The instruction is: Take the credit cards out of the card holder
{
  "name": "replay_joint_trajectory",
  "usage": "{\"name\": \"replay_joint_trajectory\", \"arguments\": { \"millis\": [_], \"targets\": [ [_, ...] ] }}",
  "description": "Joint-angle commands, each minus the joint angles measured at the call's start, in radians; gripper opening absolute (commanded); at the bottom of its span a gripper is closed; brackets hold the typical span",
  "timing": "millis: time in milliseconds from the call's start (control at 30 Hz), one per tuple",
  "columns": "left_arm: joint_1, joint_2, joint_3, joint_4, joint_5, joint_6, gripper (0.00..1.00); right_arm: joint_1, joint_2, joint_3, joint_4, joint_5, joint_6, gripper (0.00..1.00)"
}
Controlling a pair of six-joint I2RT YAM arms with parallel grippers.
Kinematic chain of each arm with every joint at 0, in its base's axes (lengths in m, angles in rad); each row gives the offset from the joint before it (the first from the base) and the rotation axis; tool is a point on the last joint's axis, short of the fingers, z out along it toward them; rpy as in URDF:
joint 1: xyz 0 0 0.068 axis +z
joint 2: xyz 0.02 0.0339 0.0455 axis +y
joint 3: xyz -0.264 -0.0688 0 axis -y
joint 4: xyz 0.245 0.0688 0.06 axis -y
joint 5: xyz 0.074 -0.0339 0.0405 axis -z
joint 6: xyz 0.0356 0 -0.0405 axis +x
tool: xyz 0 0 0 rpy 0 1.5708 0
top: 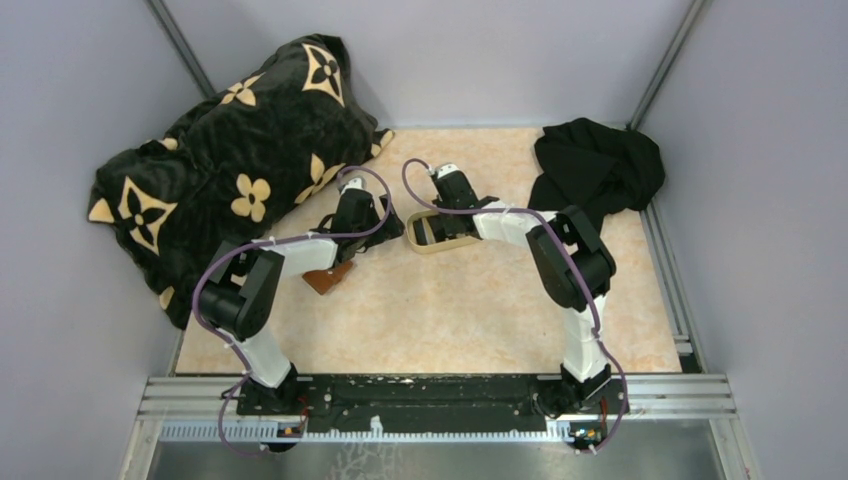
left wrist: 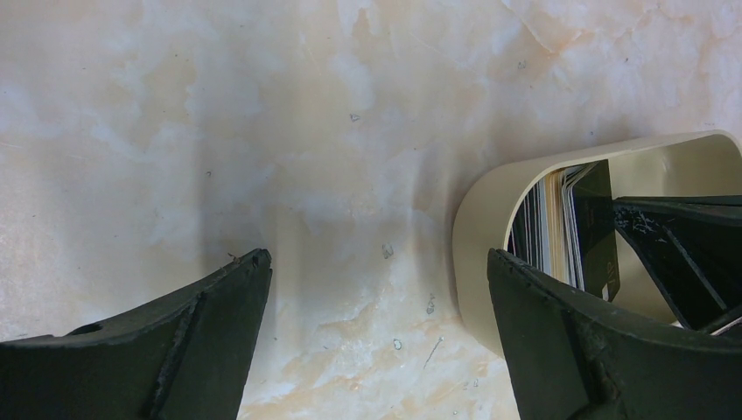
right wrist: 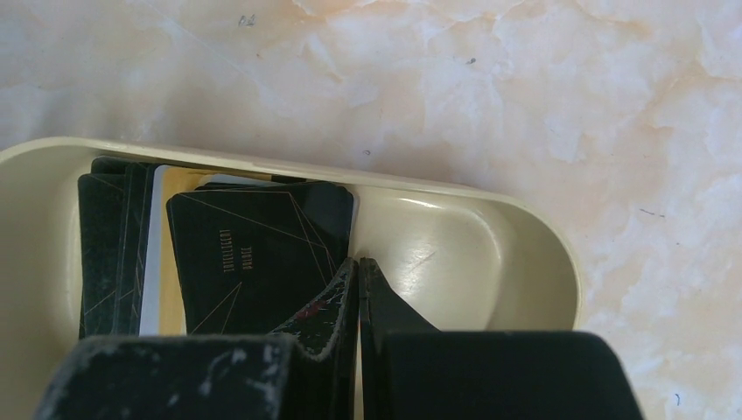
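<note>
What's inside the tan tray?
The credit cards, piled at one end of the tray, a dark one on top; the shut right gripper at their edge. Lower ones are mostly covered.

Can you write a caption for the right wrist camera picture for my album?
Shut right gripper points into a tan tray holding a pile of credit cards.

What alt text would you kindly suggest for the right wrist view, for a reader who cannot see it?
The right gripper, jaws shut, reaches into a cream oval plastic tray at the edge of a loose stack of thin rectangular credit cards, mostly black with gold lines. The tray sits on a pale marbled peach tabletop.
</note>
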Motion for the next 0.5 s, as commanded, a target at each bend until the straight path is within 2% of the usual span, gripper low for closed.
{"name": "replay_joint_trajectory", "arguments": {
  "millis": [0,467],
  "targets": [
    [0.0,-0.009,-0.019,0.001,0.015,-0.016,0.99,0.032,-0.017,0.012,-0.004,-0.057,0.021,0.0],
    [-0.001,-0.052,-0.057,-0.002,0.005,-0.018,0.99,0.074,-0.023,0.024,0.02,-0.164,0.058,0.0]
  ]
}}
